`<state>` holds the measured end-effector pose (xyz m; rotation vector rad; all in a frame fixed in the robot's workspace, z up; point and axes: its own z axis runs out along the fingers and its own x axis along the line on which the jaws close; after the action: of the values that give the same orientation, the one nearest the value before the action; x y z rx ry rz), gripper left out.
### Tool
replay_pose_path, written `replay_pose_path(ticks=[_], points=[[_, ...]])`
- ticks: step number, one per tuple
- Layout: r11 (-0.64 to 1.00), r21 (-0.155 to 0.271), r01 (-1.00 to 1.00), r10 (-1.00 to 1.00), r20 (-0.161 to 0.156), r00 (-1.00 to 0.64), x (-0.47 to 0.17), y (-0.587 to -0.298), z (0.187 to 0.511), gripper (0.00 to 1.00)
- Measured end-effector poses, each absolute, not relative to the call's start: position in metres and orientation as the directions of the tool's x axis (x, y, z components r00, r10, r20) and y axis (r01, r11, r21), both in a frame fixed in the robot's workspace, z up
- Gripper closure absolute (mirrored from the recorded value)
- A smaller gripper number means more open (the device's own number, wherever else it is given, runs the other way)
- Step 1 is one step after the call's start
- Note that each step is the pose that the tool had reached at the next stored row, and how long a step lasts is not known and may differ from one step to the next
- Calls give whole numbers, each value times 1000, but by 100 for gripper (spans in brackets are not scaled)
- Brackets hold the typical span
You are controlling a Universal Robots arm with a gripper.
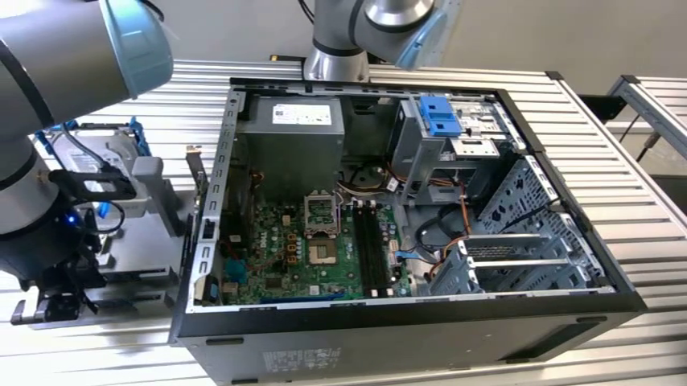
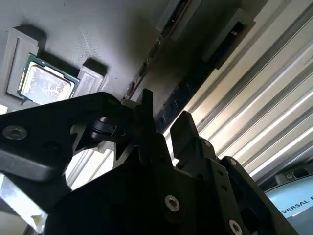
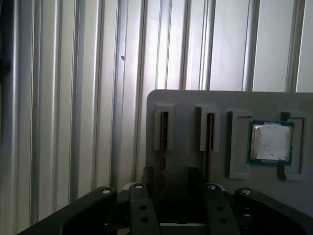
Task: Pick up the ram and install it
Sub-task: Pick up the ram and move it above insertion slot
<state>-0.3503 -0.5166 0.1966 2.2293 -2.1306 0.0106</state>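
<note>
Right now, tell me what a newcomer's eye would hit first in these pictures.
The open computer case sits in the exterior view's middle, its green motherboard bare. In the first wrist view, the open gripper hangs over a grey holder, where a silver processor chip gleams beside two narrow slots.

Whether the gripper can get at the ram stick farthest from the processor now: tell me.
Probably yes: the open gripper hangs over that ram stick, standing on edge in its grey holder, with nothing between them.
</note>
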Motion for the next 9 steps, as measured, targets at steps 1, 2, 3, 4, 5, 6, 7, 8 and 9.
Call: replay_pose_path(ticks=[1,2,3,4,5,6,7,8,9], points=[[-44,37,-998,-998,45,46,-351,-517,196,0],[-44,37,-998,-998,45,46,-352,-517,196,0],[-44,37,-998,-998,45,46,-353,-518,196,0],[-45,37,-998,-998,45,46,-354,-518,196,0],[-44,37,-998,-998,45,46,-354,-518,196,0],[-44,37,-998,-998,45,46,-354,-519,196,0],[-44,37,-998,-998,45,46,-354,-520,196,0],[-44,37,-998,-998,45,46,-354,-520,195,0],[-44,37,-998,-998,45,46,-354,-521,195,0]])
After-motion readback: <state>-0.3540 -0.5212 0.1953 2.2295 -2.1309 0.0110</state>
